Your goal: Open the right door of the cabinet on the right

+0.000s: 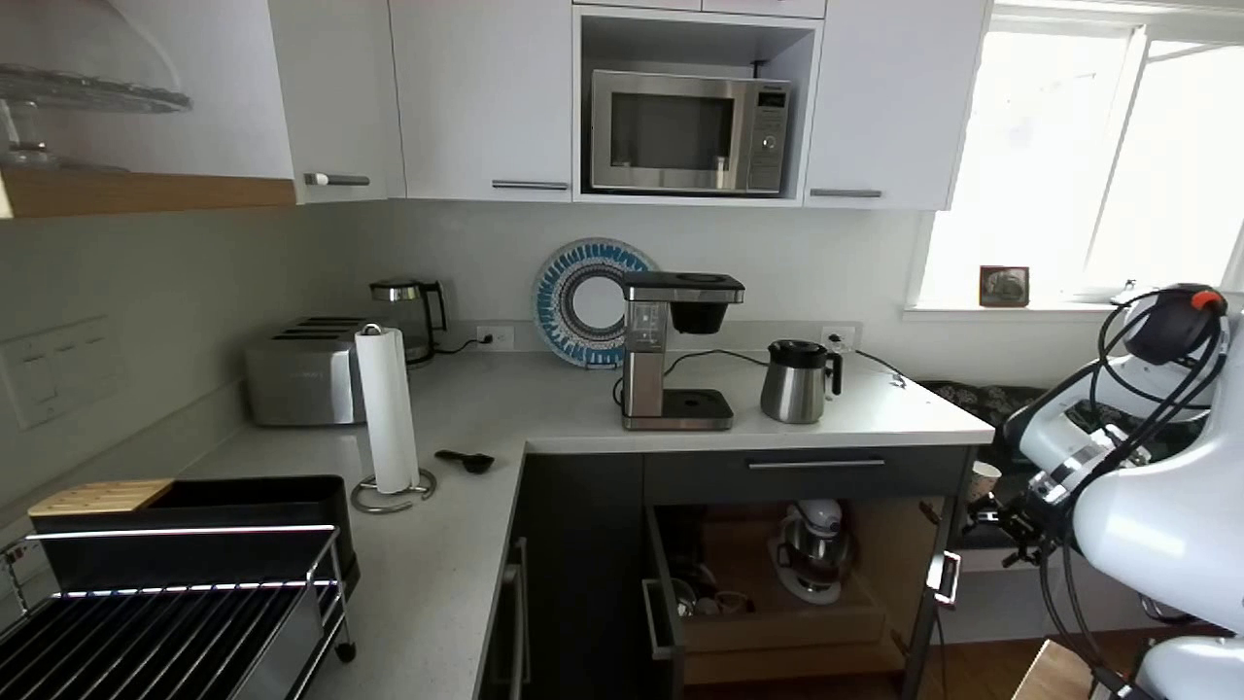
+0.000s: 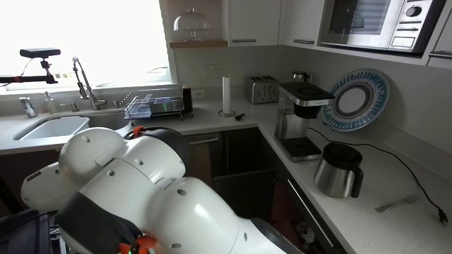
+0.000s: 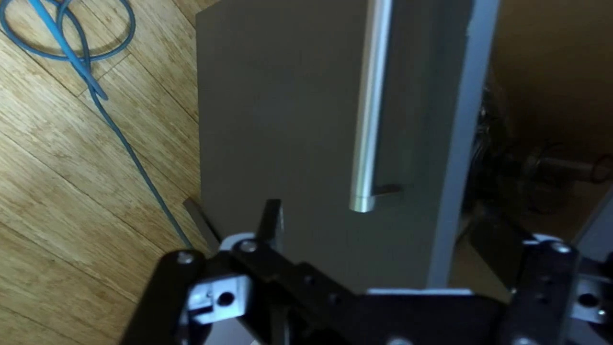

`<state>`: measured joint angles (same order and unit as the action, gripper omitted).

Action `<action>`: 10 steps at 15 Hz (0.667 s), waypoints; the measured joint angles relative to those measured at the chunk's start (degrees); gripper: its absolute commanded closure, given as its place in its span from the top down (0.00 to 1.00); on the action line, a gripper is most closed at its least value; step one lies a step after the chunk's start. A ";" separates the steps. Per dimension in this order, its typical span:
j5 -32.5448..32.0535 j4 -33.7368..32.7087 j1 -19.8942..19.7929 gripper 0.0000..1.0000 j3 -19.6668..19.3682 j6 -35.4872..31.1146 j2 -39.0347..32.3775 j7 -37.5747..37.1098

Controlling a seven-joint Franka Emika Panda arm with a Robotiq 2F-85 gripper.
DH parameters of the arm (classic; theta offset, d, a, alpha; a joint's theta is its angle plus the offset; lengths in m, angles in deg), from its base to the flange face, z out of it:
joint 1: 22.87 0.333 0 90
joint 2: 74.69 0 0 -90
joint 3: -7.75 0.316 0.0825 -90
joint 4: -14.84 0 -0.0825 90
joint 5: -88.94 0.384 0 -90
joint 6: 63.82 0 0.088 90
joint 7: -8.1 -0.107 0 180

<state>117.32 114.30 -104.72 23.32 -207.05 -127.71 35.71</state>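
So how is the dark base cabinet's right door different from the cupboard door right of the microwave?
The right door is dark charcoal; the cupboard door is white. The right door stands open; the cupboard door is shut. The right door's handle runs level, near its top edge; the cupboard door's handle runs level, near its bottom edge. Both have flat, plain fronts and silvery bar handles.
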 measured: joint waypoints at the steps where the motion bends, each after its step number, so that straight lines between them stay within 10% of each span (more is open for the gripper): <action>1: 0.38 0.89 0.20 1.00 0.10 1.56 1.99 -1.38; 5: 5.24 8.33 2.97 1.00 1.33 2.77 11.58 -5.52; 6: 7.08 10.58 4.44 0.75 1.37 2.77 14.06 -6.58; 10: 15.15 18.82 13.15 0.48 -0.12 1.38 22.20 -11.87</action>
<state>132.47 133.13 -91.57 23.20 -205.66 -105.51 23.84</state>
